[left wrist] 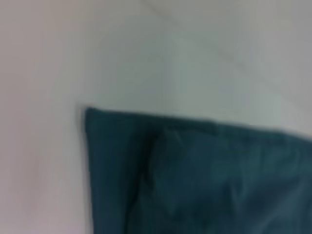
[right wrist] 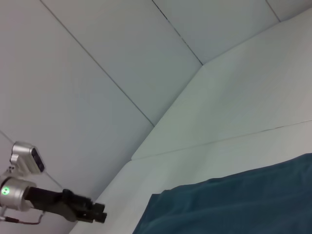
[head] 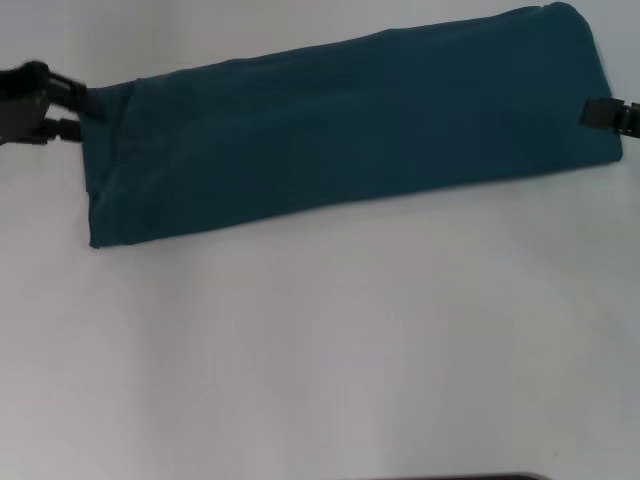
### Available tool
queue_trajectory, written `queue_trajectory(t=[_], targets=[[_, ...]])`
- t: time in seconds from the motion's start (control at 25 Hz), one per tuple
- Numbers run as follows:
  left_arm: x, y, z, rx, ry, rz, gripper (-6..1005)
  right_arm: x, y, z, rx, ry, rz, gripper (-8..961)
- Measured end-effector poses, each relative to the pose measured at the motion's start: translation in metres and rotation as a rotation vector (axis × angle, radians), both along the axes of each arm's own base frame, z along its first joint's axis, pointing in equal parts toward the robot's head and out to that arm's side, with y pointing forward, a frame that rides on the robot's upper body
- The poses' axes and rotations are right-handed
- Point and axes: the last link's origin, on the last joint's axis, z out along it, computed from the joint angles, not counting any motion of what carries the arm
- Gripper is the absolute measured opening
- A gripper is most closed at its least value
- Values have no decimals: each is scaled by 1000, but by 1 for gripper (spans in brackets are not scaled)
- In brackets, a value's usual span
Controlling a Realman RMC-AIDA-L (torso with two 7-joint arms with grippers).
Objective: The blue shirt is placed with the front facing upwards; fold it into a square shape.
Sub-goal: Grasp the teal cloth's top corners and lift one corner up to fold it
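The blue shirt (head: 350,125) is lying folded into a long band across the far table (head: 320,350). Left gripper (head: 80,112) and right gripper (head: 592,112) are sitting at opposite ends; jaw state cannot be told.

One blue shirt (head: 350,130), folded into a long band, is counted on one white worktop (head: 320,340). Two grippers are recorded: one left gripper (head: 82,112) and one right gripper (head: 592,112), one at each end of the band.
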Motion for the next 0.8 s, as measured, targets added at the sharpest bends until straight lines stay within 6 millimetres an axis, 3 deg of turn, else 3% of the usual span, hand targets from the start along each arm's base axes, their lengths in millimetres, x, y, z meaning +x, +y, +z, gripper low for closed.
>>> queue_trajectory(t=[0.2, 0.48, 0.8], targets=[[17, 8, -12, -95, 103, -120, 442, 0, 1, -2, -7, -8, 2, 931], [6, 8, -26, -71, 176, -63, 442, 0, 1, -2, -10, -8, -1, 931], [-4, 9, -17, 3, 117, 42, 713, -1, 1, -4, -14, -2, -3, 930]])
